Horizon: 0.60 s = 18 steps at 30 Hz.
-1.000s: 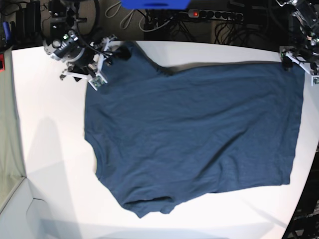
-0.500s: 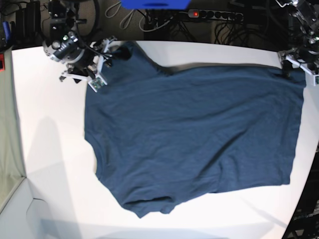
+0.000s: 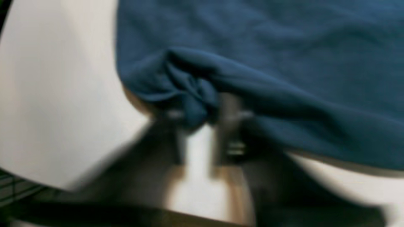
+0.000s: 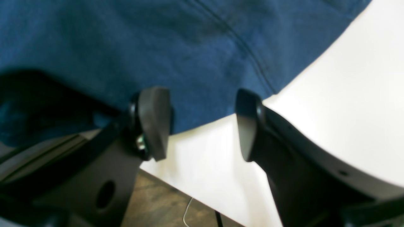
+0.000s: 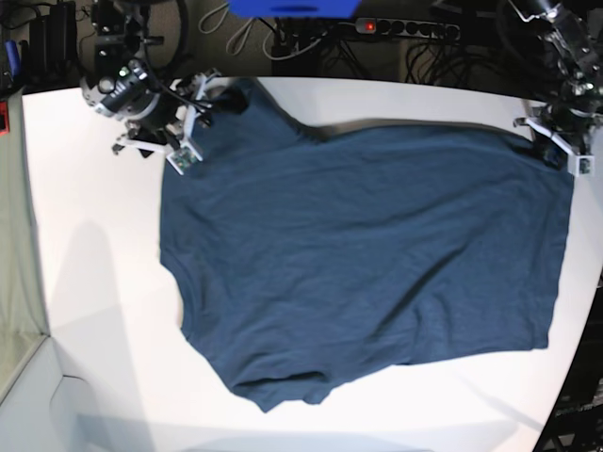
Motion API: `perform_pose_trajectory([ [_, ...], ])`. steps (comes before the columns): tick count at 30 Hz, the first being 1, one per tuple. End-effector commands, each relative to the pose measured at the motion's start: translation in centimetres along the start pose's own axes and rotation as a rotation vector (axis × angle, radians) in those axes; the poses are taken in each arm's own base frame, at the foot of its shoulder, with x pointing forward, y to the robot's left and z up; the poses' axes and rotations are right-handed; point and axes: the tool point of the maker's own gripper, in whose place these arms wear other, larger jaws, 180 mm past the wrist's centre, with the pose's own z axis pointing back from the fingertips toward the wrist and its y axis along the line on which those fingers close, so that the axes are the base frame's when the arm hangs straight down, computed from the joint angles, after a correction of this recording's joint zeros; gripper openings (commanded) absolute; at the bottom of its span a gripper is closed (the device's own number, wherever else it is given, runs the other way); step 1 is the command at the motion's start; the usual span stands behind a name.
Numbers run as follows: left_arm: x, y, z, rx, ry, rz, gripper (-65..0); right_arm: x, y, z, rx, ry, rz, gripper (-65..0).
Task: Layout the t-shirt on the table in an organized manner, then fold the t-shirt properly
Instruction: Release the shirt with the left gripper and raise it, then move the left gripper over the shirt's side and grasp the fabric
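my left gripper point(image 3: 197, 126) is pinched on a bunched corner of the t-shirt point(image 5: 367, 264) at the table's point(image 5: 94, 282) far edge, arm reaching in low. my right gripper point(image 4: 202, 124) sits released at the opposite far corner, jaws astride the hem. one shirt, spread across the table; two arms.

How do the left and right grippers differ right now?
The left gripper is pinched shut on a bunched fold of the t-shirt; the right gripper stands open, with nothing between its fingertips. The left wrist view is blurred; the right is sharp. Both sit at far corners of the shirt, at the table edge.
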Motion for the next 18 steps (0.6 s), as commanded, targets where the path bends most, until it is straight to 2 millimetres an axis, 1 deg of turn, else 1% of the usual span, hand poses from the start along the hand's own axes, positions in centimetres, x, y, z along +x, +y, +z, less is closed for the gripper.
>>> perform_pose_trajectory([
  [1, -1.4, 1.1, 0.4, 0.036, 0.077, -0.031, -64.8, 0.8, -0.3, 0.3, -0.006, -0.033, 0.001, -31.1],
  [3, -1.1, 1.0, 0.5, 0.037, 0.069, -0.035, -64.2, 0.8, -0.3, 0.3, -0.006, -0.033, 0.001, -31.1],
  [4, -0.6, 1.1, 0.6, 0.043, 0.057, -0.042, -62.0, 0.8, -0.3, 0.3, -0.006, -0.033, 0.001, -31.1],
  [5, 0.2, 1.2, 0.9, 0.050, 0.040, -0.054, -61.7, 0.8, -0.3, 0.3, -0.006, -0.033, 0.001, -31.1],
  [8, 2.9, 1.4, 2.1, 0.078, -0.025, -0.106, -64.9, 0.8, -0.3, 0.3, -0.006, -0.033, 0.001, -31.1],
  [9, 3.8, 1.5, 2.6, 0.089, -0.041, -0.124, -65.0, 0.8, -0.3, 0.3, -0.006, -0.033, 0.001, -31.1],
  [11, 4.8, 1.7, 3.4, 0.114, -0.029, -0.154, -64.8, 0.9, -0.3, 0.4, -0.008, -0.035, 0.002, -31.1],
  [14, 5.8, 2.2, 4.4, 0.147, -0.006, -0.189, -64.8, 1.2, -0.4, 0.6, -0.014, -0.043, 0.006, -31.1],
  [18, 8.1, 2.0, 6.1, 0.186, -0.035, -0.242, -64.8, 1.4, -0.6, 0.7, -0.019, -0.050, 0.010, -31.1],
])
